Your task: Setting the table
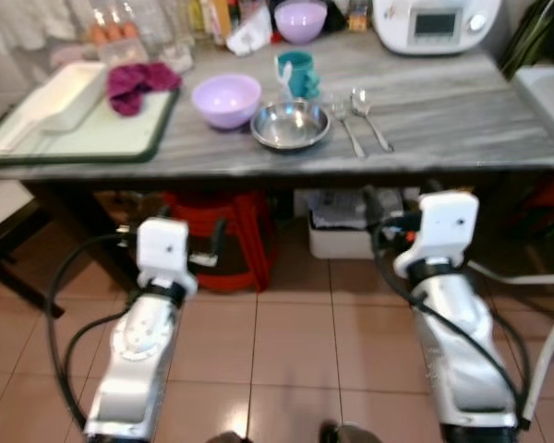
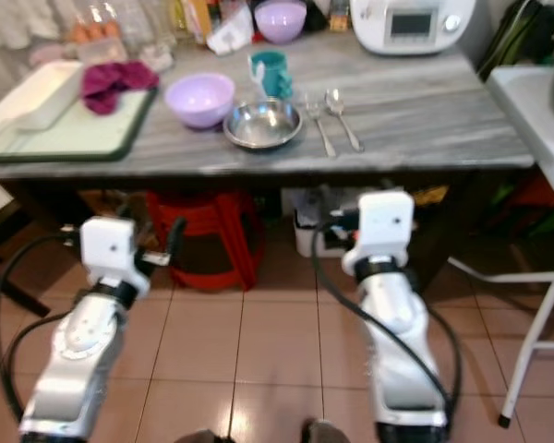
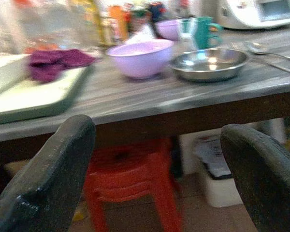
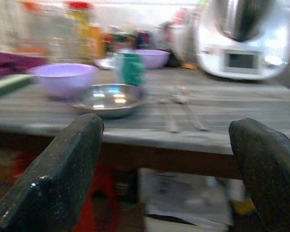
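Standing back from the grey stone-patterned table [image 1: 462,120], the robot holds both arms forward in front of the table edge, a little above table-top height, which reads as an approach posture rather than a reach: nothing is gripped yet. The left gripper [image 3: 150,179] has its fingers spread wide with nothing between them, and the right gripper [image 4: 169,179] is equally wide and empty; both wrist cameras look across the tabletop, as if lining up on the tableware. Taking the steel bowl [image 1: 290,124] as landmark: the lilac bowl [image 1: 226,100] sits just beside it toward the robot's left, the teal cup [image 1: 298,74] stands right behind it, and a fork [image 1: 347,126] and spoon [image 1: 369,115] lie side by side just to its right, handles toward the robot. This cluster near the front edge is probably what is to be laid out. Further left of the steel bowl lies a green tray [image 1: 83,134] carrying a white dish [image 1: 60,92] and a crumpled magenta cloth [image 1: 138,85]. Well behind the bowl are a second lilac bowl [image 1: 300,20], bottles, and a white cooker [image 1: 434,23]. Below it stand a red stool [image 1: 226,240] and a white bin [image 1: 337,231] on terracotta floor tiles [image 1: 295,351].
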`<state>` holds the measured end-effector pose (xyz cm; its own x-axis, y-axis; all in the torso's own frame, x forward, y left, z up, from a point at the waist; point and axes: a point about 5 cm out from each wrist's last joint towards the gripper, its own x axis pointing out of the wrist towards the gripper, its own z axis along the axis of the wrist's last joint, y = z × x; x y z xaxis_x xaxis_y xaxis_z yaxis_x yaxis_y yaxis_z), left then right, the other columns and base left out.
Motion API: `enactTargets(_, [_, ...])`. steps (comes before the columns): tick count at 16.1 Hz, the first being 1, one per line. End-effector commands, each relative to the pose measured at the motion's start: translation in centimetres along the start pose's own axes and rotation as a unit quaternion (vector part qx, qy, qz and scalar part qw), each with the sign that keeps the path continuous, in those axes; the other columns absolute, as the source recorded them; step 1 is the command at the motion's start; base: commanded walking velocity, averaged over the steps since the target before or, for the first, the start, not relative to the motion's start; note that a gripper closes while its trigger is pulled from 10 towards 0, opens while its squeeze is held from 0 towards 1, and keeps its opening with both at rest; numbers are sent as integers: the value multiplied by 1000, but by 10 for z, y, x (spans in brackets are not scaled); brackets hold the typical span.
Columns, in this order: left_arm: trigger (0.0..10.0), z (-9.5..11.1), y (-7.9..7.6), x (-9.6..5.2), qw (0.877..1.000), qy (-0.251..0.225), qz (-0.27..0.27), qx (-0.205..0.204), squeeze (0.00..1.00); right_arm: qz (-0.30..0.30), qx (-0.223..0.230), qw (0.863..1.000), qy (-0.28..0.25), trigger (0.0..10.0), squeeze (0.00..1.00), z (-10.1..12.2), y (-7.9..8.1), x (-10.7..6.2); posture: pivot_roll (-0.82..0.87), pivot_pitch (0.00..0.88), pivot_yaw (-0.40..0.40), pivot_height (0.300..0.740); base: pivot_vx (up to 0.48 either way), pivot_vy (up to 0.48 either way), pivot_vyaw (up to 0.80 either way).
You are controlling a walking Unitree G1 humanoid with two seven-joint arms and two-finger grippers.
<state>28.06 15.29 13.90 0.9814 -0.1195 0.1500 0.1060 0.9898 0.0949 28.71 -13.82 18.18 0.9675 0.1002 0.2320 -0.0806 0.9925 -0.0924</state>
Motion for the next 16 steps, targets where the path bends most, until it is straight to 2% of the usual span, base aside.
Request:
enactTargets(1, [10000,-6,0,-3,1000,9,1,3,0,0,5,1000,8,10000,0,-4,-1,-1,-119,124,87,740,-386,0,0])
enactTargets(4, [10000,-12,-1,-2,1000,15,-1,2,0,-9,19,999,35,10000,0,-20,-6,-1,-118,114,80,740,-210,0,0])
enactTargets(6, [10000,-27,3,-1,999,36,5,2,0,-6,30,997,65,10000,0,-36,-9,1,-117,97,72,740,0,0,0])
enactTargets(7, [10000,-36,4,-1,999,51,10,-7,0,-6,28,997,78,10000,0,-44,-11,3,-116,94,70,740,0,0,0])
enactTargets(8, [10000,-58,7,-3,996,88,12,-18,0,0,22,994,111,10000,0,-61,-14,4,-118,82,64,740,0,0,0])
enactTargets(10, [10000,-76,5,-6,992,124,5,-29,0,1,38,988,153,10000,0,-79,-16,2,-116,77,62,740,0,0,0])
enactTargets(11, [10000,-87,4,-7,990,142,-2,-19,0,-6,39,983,179,10000,0,-94,-18,0,-117,70,60,740,0,0,0])
enactTargets(13, [10000,-106,-1,-13,984,179,-18,-11,0,3,45,975,217,10000,0,-115,-11,-7,-117,66,60,740,0,0,0])
enactTargets(16, [10000,-131,-16,-24,971,230,-65,6,0,44,18,965,259,10000,0,-140,11,-13,-124,71,74,740,0,0,0])
